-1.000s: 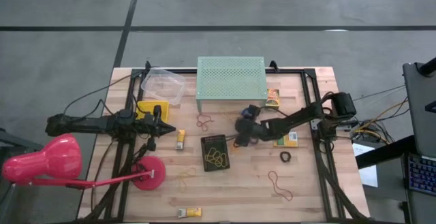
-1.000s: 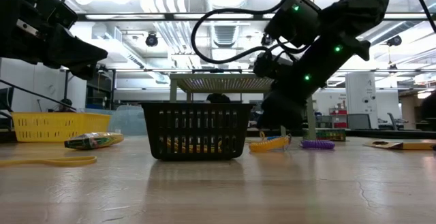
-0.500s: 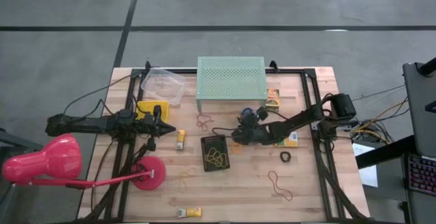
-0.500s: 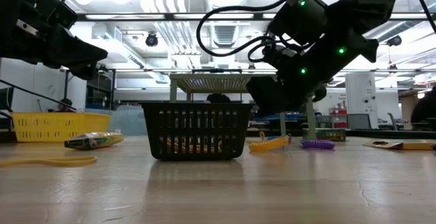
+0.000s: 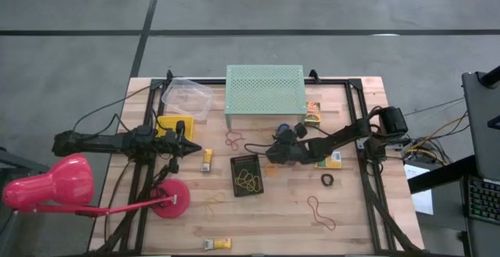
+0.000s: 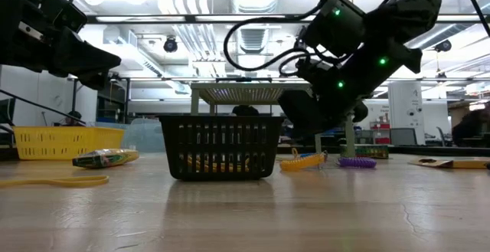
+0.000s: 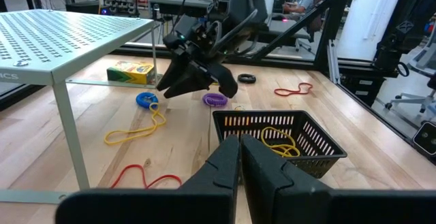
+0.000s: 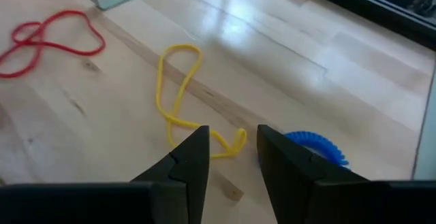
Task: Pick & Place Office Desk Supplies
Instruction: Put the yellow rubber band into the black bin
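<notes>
My right gripper (image 8: 231, 152) is open and slants down over the table's middle (image 5: 272, 154), right of the black basket (image 5: 247, 174), which holds yellow bands. A yellow rubber band (image 8: 178, 91) lies flat on the wood, and its near loop (image 8: 228, 142) shows in the gap between the fingertips. A blue coil ring (image 8: 315, 146) lies just beside it and a red band (image 8: 48, 39) farther off. In the low view the fingers (image 6: 300, 120) hang clear of the tabletop. My left gripper (image 7: 240, 161) waits shut at the table's left (image 5: 195, 149).
The mint-green stand (image 5: 266, 97) stands at the far middle with a printed box (image 5: 313, 112) at its right. A purple coil (image 7: 215, 99), a black ring (image 5: 327, 180), red bands (image 5: 320, 212), an orange band (image 5: 211, 206) and small boxes (image 5: 207, 159) lie about. The pink lamp (image 5: 55, 183) is at the near left.
My right gripper has rolled about its own pointing line while staying over the same spot by the basket. The bands and rings on the table have not moved.
</notes>
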